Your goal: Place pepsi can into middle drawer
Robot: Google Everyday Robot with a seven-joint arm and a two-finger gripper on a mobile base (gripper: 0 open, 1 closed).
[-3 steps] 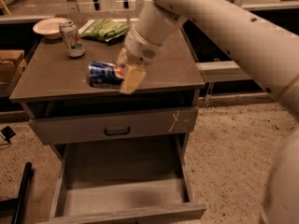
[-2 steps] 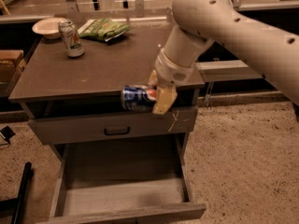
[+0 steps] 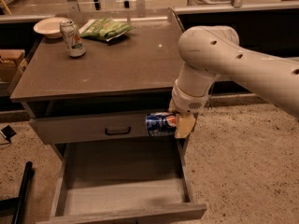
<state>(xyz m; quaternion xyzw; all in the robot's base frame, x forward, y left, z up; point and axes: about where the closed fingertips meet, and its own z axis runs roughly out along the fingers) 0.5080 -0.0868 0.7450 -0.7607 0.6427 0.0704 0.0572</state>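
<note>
Moved: gripper [image 3: 180, 124] off tabletop [image 3: 117, 64] | pinching glossy blue pepsi can [image 3: 160, 124] sideways | above grey wooden middle drawer [image 3: 121, 197]

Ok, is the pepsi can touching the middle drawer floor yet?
Apart. The camera view shows the pepsi can held sideways in the gripper, level with the closed drawer front, the middle drawer floor bare below.

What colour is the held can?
Blue, red-and-white logo; camera view. The gripper holds the pepsi can over the middle drawer.

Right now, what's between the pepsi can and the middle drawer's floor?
Nothing: in the camera view the gripper holds the pepsi can above the middle drawer, only air between them.
</note>
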